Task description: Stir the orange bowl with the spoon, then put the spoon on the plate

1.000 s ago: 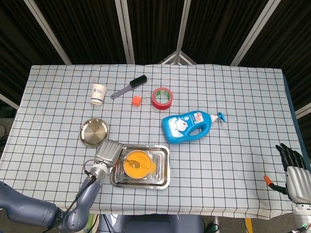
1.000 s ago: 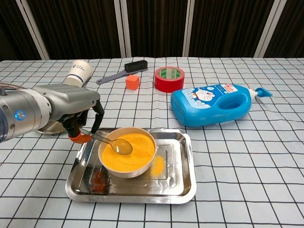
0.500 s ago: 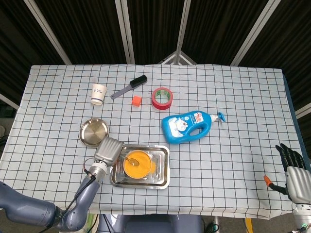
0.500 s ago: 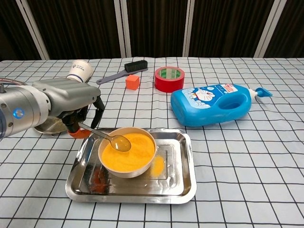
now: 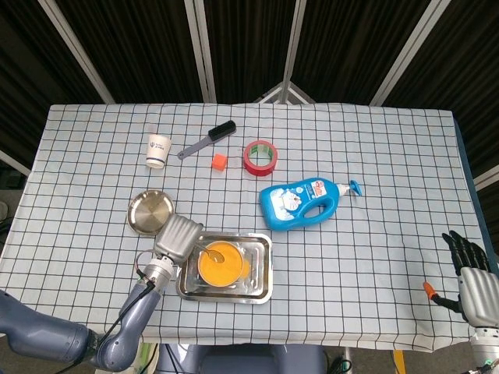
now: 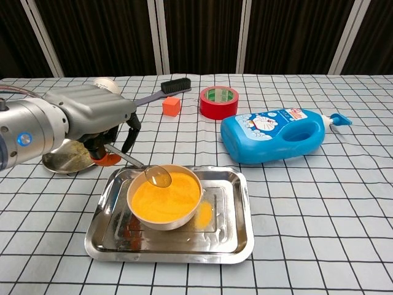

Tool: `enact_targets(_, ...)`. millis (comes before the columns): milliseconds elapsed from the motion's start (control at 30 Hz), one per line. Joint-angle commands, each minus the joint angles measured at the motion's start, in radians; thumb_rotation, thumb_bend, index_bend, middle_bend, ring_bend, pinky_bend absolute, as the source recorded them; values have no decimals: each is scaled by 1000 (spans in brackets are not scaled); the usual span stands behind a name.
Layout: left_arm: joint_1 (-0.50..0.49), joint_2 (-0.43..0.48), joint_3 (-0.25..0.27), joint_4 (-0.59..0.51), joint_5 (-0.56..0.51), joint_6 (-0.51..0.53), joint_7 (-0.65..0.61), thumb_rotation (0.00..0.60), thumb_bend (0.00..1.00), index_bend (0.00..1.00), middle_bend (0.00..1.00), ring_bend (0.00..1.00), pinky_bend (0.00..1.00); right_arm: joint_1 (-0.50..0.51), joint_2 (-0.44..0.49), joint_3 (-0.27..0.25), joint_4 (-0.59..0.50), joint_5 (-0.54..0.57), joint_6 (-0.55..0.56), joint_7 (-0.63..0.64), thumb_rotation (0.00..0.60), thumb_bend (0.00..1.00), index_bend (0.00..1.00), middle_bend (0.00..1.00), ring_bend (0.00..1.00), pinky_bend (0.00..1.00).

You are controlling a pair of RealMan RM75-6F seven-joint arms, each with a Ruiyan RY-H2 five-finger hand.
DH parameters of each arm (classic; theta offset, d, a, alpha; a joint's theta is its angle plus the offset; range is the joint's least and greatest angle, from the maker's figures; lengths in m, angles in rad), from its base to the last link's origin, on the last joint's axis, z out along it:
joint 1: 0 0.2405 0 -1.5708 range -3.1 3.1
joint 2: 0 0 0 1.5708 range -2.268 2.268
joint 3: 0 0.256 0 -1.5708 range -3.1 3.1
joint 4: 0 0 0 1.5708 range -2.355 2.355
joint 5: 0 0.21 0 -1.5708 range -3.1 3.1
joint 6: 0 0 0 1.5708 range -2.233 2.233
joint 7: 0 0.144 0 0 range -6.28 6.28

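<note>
My left robot hand gripping spoon, scoop over far rim of bowl in tray. Plate just left. Right robot hand off counter, fingers spread, holding nothing.

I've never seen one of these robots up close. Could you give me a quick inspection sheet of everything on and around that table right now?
Surface: table under a checked cloth.
Job's things: left hand holds the spoon over the orange bowl, which sits in a steel tray; plate beside it.
Clutter: paper cup, brush, orange cube, red tape roll, blue bottle lying flat.
Hands: right hand off the table edge, holding nothing.
Cables: thin one along the left arm at the wrist.
Surroundings: dark curtains.
</note>
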Motion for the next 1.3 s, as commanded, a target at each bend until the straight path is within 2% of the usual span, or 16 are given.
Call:
enact_targets(33,-8,14,19,6,24,-4,27,600,890,739,1000,1000,978,0,0,0,0,0,-1,1,600,311,0,0,0,0)
enact_targets(167,-16,27,55,32,98,-5,65,600,890,745,1000,1000,978,0,0,0,-1,0,-1,1,600,312,0,0,0,0)
enact_targets(267,-27,25,95,67,192,-2,111,600,890,749,1000,1000,978,0,0,0,-2,1,-1,1,600,312,0,0,0,0)
enact_targets(600,-69,5,146,141,359,-46,261,600,890,756,1000,1000,978,0,2,1,-4,3,-4,9,600,312,0,0,0,0)
enact_targets(967,-92,1,173,203,509,-107,340,600,890,757,1000,1000,978,1,6,0,-9,4,-8,19,600,311,0,0,0,0)
enact_targets(1300,-86,-3,155,240,551,-149,372,600,890,762,1000,1000,978,1,7,1,-12,8,-9,23,600,311,0,0,0,0)
